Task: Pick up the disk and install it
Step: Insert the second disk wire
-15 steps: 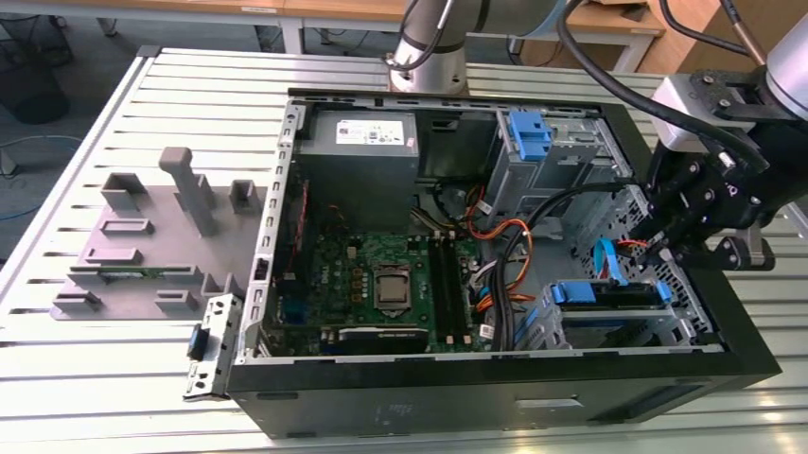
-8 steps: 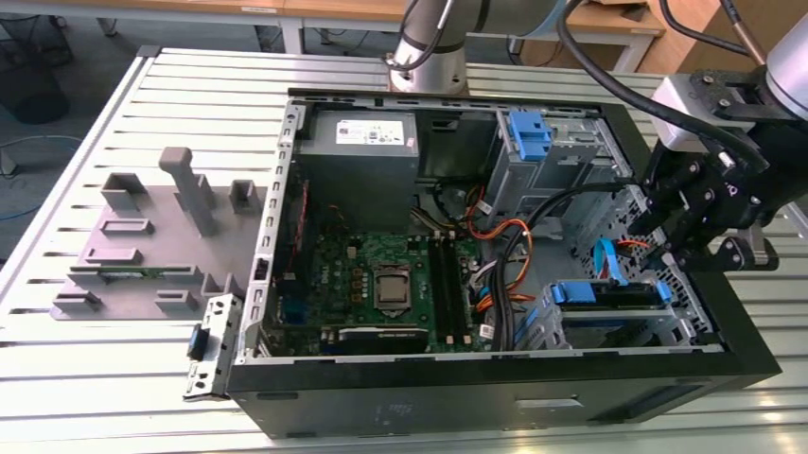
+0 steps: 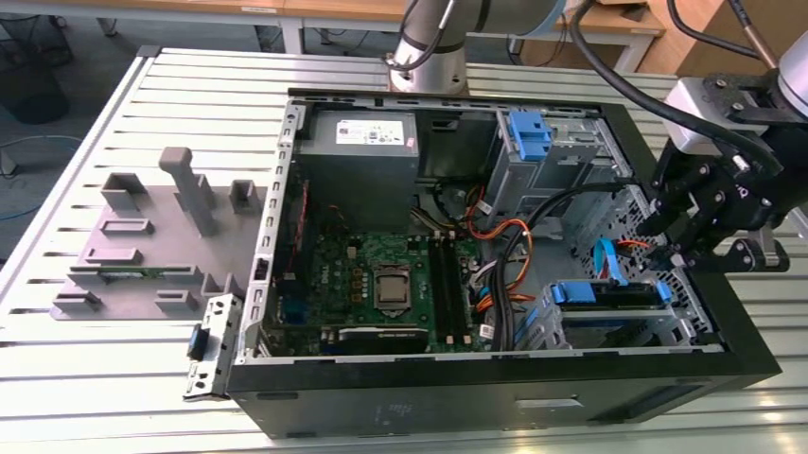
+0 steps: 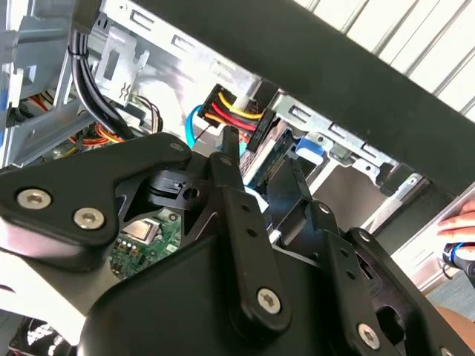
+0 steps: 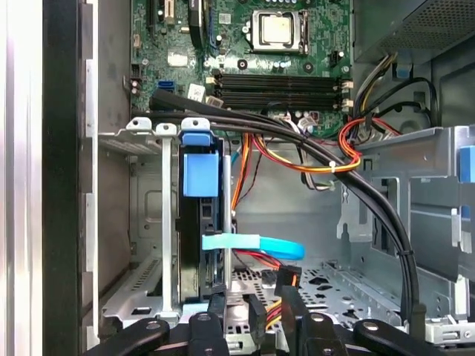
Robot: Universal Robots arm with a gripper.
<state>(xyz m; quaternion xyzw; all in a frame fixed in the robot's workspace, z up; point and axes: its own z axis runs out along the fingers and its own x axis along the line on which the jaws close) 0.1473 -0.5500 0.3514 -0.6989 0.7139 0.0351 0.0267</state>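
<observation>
Inside the open computer case [image 3: 505,374], at about four o'clock from the motherboard [image 3: 378,274] in the exterior view, the disk [image 3: 604,295] sits in the drive cage with its blue rails showing, mostly hidden by the metal bay. At about one to two o'clock from it hangs the gripper [image 3: 676,248], over the case wall; its black linkages mask the fingertips there. The first wrist view shows the disk [image 5: 200,222] edge-on in its slot, a blue latch on it and a light blue cable [image 5: 256,245] beside it. The gripper [image 5: 256,315] stands apart from it, fingers slightly parted and empty. At the second wrist view's edge, a person's hand [image 4: 460,230] is cut off.
</observation>
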